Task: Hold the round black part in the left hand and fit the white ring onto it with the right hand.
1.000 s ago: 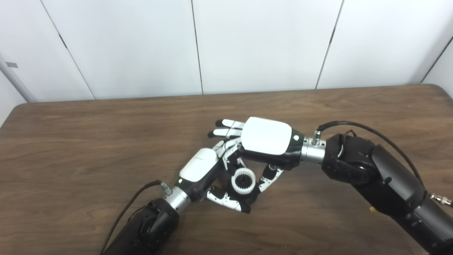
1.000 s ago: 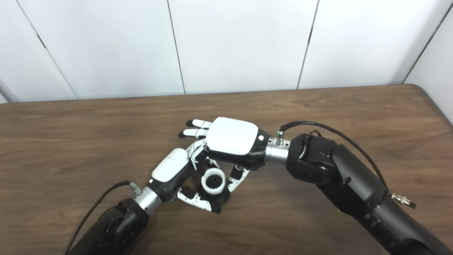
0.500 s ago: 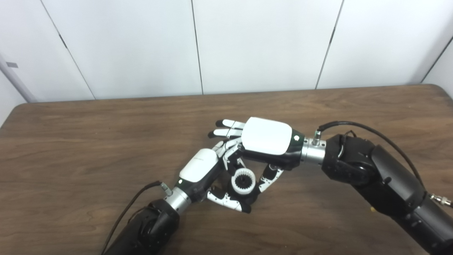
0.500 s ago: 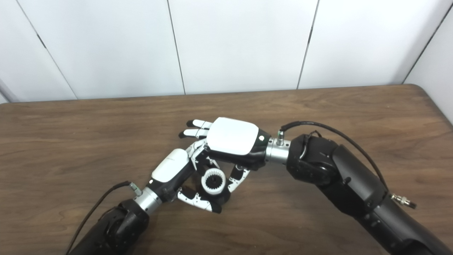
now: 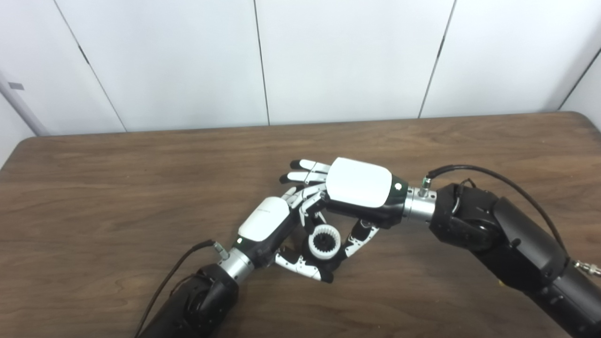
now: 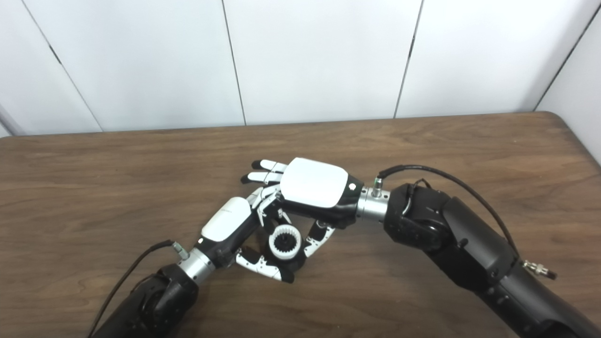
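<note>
Dark wood table [image 5: 117,188], white panelled wall [image 5: 347,56] behind

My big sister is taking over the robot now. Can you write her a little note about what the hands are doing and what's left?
Left hand: part shut around the round black part, just above the table.
Right hand: over it, fingers at the white ring; grip cannot be told.
Done: ring sits around the black part's toothed centre.
Left: whether it is fully seated cannot be seen; check, then release.
</note>
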`<state>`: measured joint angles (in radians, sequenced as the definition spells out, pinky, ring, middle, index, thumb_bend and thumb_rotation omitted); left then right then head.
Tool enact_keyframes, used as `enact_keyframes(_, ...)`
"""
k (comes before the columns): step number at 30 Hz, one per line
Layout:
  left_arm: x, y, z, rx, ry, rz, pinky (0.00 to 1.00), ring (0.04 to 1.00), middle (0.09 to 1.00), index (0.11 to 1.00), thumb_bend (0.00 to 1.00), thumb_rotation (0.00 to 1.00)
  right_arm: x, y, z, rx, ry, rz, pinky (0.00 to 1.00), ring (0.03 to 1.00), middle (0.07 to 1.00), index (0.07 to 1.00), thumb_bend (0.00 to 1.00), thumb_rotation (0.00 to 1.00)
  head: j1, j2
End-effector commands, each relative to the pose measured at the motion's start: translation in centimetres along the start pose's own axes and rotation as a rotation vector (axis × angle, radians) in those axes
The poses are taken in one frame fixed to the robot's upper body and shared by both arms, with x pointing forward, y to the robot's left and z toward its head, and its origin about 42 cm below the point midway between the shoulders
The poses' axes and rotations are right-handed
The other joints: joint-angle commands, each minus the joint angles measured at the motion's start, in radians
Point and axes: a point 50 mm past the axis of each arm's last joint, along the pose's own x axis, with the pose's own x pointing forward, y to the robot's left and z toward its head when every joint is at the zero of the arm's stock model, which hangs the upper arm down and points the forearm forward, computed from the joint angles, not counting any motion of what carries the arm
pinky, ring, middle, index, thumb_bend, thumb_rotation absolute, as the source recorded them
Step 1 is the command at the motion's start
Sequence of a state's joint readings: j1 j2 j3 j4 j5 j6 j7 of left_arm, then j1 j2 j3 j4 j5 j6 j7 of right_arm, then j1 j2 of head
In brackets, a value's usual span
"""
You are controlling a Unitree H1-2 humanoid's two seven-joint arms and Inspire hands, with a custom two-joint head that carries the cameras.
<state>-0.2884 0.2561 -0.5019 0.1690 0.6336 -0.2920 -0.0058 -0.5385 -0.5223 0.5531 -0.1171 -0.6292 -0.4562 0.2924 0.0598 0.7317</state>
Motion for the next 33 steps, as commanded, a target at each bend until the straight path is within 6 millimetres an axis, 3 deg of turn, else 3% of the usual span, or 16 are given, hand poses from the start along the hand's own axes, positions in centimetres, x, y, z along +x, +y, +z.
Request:
enact_keyframes(1,-0.2,-1.8,0.9,0.001,-0.019,-0.106,1.0,0.954,0.73,0.481,0.52,0.06,-0.1,-0.7,-0.6,-0.036,-0.006,0.017,1.0,0.939,0.719,0.479,0.53,0.14,0.004,0.001)
enact_keyframes(33,0.4,-2.4,2.2,-0.002,-0.052,-0.089,1.0,0.946,0.75,0.48,0.52,0.06,0.0,0.1,-1.5,-0.003,0.008,0.075,1.0,0.96,0.734,0.479,0.52,0.14,0.008,0.009)
